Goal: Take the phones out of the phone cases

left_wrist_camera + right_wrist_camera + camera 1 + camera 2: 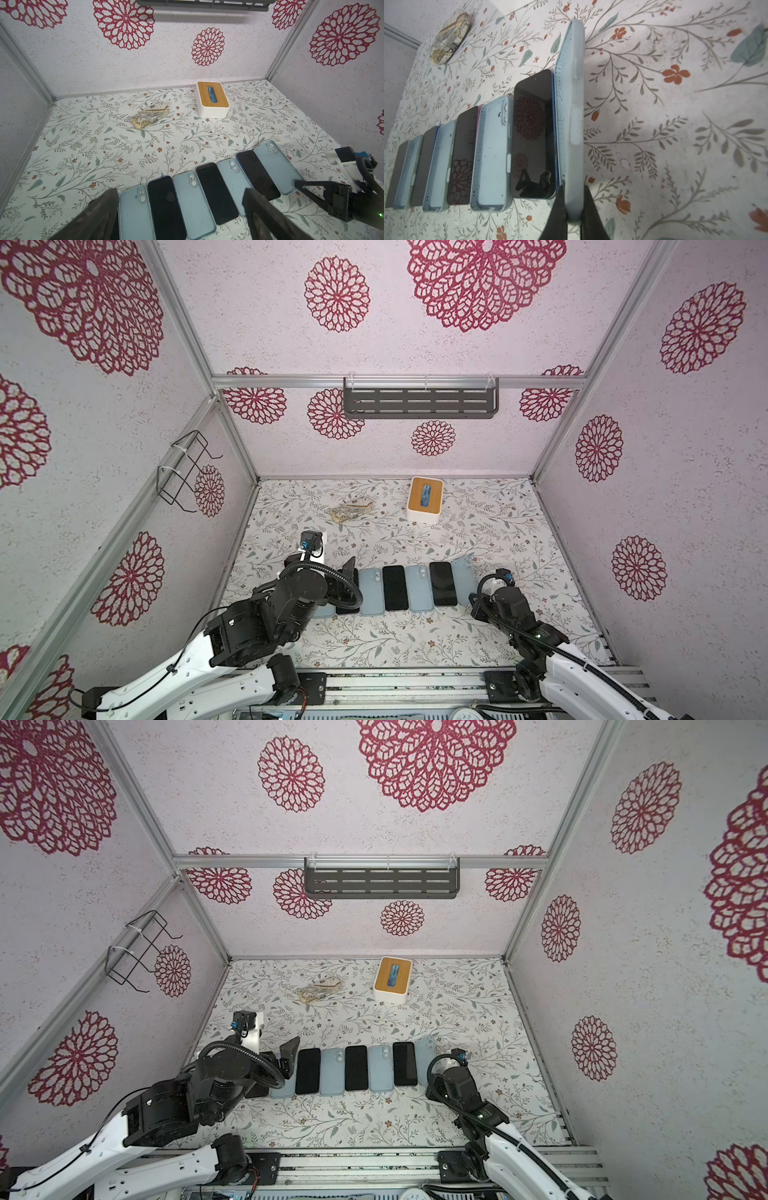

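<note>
Four dark phones [533, 135] and four pale blue phone cases [492, 153]: three cases lie flat to the left of the right claw [572, 191], and one phone case [572, 104] stands on edge in its grip. Beyond the left claw [180, 190]: one tissue box [213, 99], one patterned pouch [150, 117]. Two claws.

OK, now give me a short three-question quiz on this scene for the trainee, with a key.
1. True or false: the left gripper is open and holds nothing.
2. The right gripper is closed on: A. a charger cable; B. a light-blue case; C. a screwdriver.
3. How does that case sit compared with the other cases in the row?
Key: 1 true; 2 B; 3 it is turned up on its long edge, while the others lie flat.
</note>
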`<state>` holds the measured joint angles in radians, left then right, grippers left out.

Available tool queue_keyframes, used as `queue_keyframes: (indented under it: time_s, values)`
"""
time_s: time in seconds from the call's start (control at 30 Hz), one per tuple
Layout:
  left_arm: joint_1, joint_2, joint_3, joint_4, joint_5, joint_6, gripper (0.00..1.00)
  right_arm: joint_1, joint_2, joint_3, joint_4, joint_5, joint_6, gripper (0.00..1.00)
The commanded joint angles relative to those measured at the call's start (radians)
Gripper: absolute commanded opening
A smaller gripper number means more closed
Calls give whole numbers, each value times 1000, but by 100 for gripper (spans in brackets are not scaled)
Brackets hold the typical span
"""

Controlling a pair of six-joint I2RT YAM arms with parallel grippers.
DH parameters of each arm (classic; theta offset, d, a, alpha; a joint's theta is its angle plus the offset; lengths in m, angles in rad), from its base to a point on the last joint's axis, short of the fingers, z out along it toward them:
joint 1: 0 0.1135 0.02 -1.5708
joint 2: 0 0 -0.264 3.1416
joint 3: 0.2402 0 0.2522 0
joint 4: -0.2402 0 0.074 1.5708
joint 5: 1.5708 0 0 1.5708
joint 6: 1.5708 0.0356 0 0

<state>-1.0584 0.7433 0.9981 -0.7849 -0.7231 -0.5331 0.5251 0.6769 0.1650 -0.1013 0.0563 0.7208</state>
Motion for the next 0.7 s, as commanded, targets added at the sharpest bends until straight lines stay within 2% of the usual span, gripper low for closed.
queue_keyframes:
  time_s: [0.0, 0.23, 0.3, 0.43, 0.53, 0.67]
  values:
    - [6, -6, -25, 15, -3, -29, 97, -3, 9, -18, -28, -34, 3, 29]
    - [7, -26, -76, 39, -13, -68, 97, -17, 21, -15, -33, -14, 1, 52]
    - [12, -32, -102, 50, -15, -85, 97, -20, 2, 4, -75, 29, -6, 70]
    - [37, -36, -149, 72, -9, -111, 97, -24, -48, 75, -164, 98, -45, 86]
    - [113, -35, -210, 116, 40, -124, 97, -29, -65, 148, -225, 161, -100, 91]
    - [312, -38, -326, 196, 108, -123, 97, -40, -99, 240, -252, 281, -186, 99]
